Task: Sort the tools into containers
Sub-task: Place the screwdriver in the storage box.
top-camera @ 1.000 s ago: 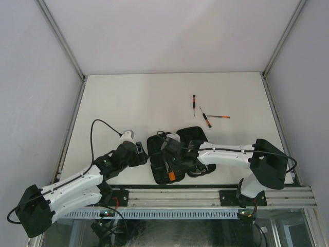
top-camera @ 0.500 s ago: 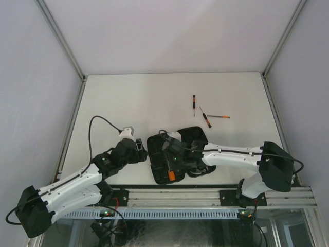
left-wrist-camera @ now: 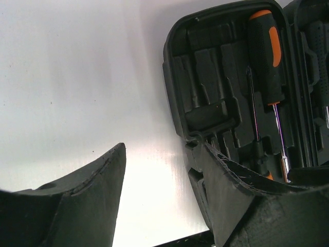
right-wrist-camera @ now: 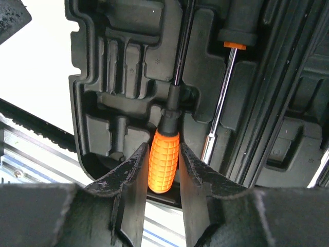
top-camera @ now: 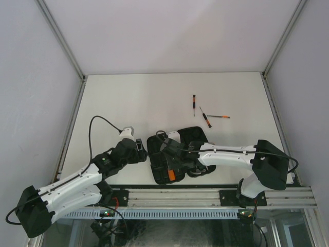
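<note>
Right gripper (right-wrist-camera: 162,149) pinches the small orange-handled screwdriver (right-wrist-camera: 164,170) lying in its slot in the black tool case (right-wrist-camera: 118,62), likely to press it home. Left gripper (left-wrist-camera: 159,154) is spread wide beside it.

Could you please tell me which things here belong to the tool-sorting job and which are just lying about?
Part of the job:
- tool case, lying open
- orange-handled screwdriver, between the fingers of the right gripper
- large screwdriver, seated in the case
- three loose screwdrivers on the table

Not part of it:
- metal rail along the near edge
</note>
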You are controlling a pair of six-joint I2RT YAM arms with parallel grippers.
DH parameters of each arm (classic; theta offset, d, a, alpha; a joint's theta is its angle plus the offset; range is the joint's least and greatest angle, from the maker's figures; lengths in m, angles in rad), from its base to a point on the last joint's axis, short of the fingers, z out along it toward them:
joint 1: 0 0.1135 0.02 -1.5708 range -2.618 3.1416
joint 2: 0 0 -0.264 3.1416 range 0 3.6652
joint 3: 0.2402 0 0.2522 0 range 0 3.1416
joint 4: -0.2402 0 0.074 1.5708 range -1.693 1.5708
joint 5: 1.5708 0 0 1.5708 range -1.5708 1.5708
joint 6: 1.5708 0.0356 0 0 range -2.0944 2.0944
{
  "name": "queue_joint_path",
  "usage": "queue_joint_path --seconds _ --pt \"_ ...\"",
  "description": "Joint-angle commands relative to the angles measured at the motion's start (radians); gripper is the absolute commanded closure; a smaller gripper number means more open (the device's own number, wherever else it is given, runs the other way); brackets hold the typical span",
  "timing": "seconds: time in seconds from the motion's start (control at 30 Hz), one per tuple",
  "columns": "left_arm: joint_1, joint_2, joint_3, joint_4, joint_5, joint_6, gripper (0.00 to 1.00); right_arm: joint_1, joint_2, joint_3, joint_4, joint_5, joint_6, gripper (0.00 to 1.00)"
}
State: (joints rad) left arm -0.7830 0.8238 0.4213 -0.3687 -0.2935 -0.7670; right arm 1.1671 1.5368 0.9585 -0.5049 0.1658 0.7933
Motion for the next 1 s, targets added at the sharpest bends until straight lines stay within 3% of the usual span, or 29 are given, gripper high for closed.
queue_joint_path --seconds 0.0,0.33,0.8,0.93,0.97 --pt "0.005 0.003 0.039 0.034 0.003 0.014 0.36 0.009 0.021 0.036 0.05 0.033 -0.039 0.72" --pt "0.005 0.012 0.034 0.034 -0.001 0.022 0.37 0.037 0.066 0.035 0.004 0.028 -0.027 0.83" --pt "0.005 -0.008 0.075 -0.015 -0.041 0.049 0.31 0.054 0.012 0.01 -0.013 0.02 0.002 0.84" --pt "0.005 -0.009 0.108 -0.058 -0.066 0.057 0.26 0.053 -0.047 0.004 0.03 0.027 -0.011 0.82" --pt "0.005 -0.009 0.117 -0.07 -0.073 0.059 0.15 0.052 -0.061 0.003 0.043 0.029 -0.015 0.81"
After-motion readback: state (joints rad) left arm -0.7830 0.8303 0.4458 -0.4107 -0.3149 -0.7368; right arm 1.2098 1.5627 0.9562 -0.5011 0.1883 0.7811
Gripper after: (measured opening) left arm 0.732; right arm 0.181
